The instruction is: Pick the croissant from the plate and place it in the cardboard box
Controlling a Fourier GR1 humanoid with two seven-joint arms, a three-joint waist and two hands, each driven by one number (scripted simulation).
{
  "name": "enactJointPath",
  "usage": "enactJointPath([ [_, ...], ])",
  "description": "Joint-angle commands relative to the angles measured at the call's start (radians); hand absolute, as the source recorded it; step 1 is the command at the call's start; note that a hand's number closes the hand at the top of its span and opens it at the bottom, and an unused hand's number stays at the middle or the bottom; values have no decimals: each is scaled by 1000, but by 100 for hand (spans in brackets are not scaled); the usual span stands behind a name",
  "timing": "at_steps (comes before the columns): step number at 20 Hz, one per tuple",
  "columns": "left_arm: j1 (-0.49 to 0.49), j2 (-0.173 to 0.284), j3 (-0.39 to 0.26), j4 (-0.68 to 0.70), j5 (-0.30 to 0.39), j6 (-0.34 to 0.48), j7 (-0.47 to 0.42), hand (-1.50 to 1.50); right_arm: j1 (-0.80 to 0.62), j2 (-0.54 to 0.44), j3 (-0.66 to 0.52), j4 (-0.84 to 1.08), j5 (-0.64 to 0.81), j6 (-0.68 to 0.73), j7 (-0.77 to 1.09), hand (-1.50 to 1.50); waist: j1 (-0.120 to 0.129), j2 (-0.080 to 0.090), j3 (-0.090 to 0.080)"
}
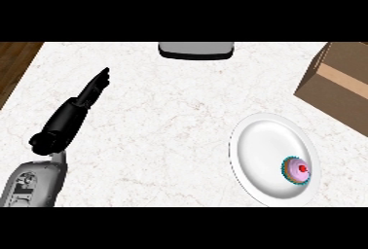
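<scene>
Held up close to me over the counter (144, 131), the left hand (82, 104) has straight fingers and holds nothing, so the cupcake (297, 170), no croissant, sits on the plate (262, 141) near the box (338, 82).

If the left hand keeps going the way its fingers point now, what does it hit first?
Nothing nearby: the left hand points up and slightly right over bare counter. Its line seems to pass left of the grey object at the far edge, though height is hard to judge.
</scene>
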Motion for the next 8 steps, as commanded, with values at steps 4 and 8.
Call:
enactJointPath([
  [4, 21, 10, 12, -4, -4, 4, -39, 0, -15, -74, -241, 163, -233, 105, 121, -150, 6, 11, 0],
  [8, 4, -5, -9, -24, -3, -3, 2, 0, 16, -121, -282, 151, -276, 98, 140, -150, 17, 18, 3],
])
